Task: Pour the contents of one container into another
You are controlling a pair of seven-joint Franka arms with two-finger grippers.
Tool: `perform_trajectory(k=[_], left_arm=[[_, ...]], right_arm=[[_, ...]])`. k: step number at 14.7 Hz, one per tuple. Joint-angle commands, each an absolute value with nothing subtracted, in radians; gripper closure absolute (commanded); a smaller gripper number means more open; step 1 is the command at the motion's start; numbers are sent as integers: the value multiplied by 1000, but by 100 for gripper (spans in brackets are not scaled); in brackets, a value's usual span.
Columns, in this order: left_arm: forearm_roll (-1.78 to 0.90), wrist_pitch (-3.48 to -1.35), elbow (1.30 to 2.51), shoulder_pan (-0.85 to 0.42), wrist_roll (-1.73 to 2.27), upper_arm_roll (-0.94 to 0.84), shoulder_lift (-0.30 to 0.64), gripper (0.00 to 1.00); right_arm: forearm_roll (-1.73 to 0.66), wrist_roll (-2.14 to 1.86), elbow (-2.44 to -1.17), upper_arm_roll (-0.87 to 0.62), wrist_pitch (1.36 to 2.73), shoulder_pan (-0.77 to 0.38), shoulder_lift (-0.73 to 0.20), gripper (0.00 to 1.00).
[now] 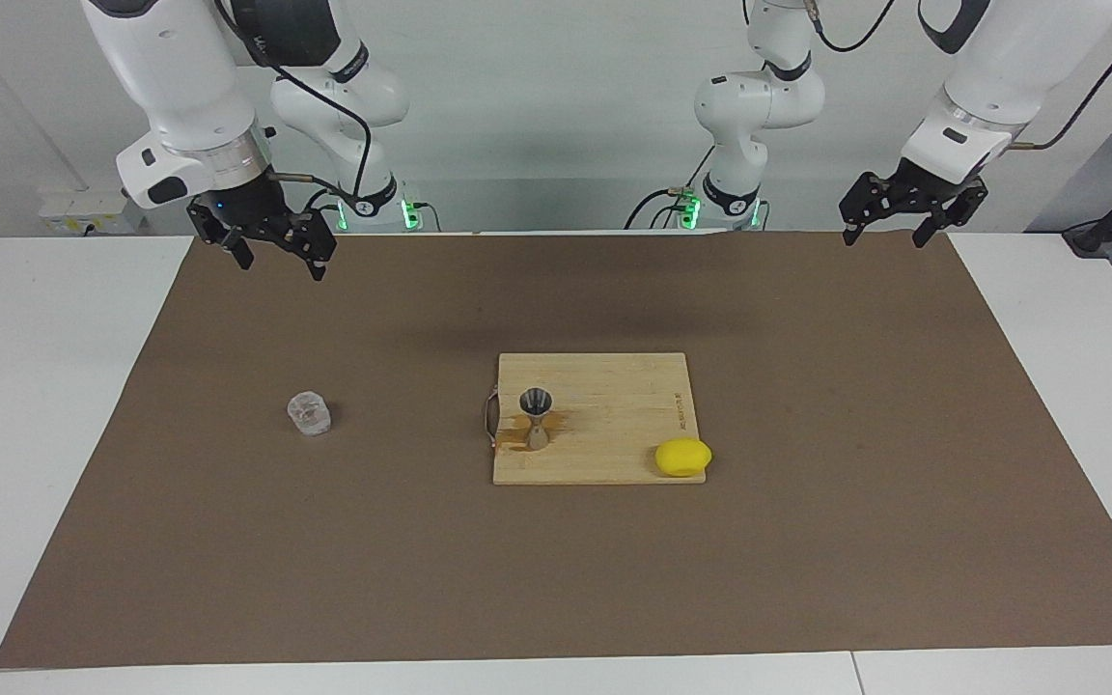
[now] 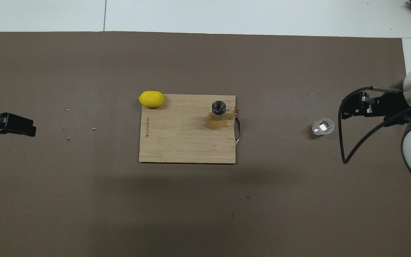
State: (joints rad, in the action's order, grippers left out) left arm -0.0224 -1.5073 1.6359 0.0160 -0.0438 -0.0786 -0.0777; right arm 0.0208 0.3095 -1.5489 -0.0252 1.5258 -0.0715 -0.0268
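The small clear textured tumbler (image 1: 309,413) (image 2: 322,127) stands upright on the brown mat toward the right arm's end of the table. The grey steel jigger (image 1: 537,417) (image 2: 218,108) stands upright on the wooden cutting board (image 1: 614,425) (image 2: 177,139), with a brownish wet stain beside its foot. My right gripper (image 1: 279,263) (image 2: 348,109) hangs open and empty in the air, well above the mat and apart from the tumbler. Over the mat's corner at the other end, my left gripper (image 1: 886,236) (image 2: 27,126) waits open and empty.
A yellow lemon (image 1: 682,457) (image 2: 151,99) lies at the board's corner farthest from the robots, toward the left arm's end. A metal handle (image 2: 238,130) sticks out from the board's edge on the tumbler's side. A few crumbs (image 2: 68,123) dot the mat near the left gripper.
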Motion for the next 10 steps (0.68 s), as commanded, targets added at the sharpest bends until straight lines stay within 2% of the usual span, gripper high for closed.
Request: perform_trajectory(k=[1, 3, 10], left_arm=[[-2, -1491, 1620, 15, -51, -80, -75, 0], [-2, -1493, 1620, 15, -51, -80, -74, 0], [-2, -1491, 1620, 15, -51, -80, -74, 0]], right_arm=[[21, 273, -1610, -9, 1517, -63, 20, 1], [18, 233, -1655, -9, 1531, -61, 40, 1], [17, 235, -1658, -9, 1560, -46, 35, 1]])
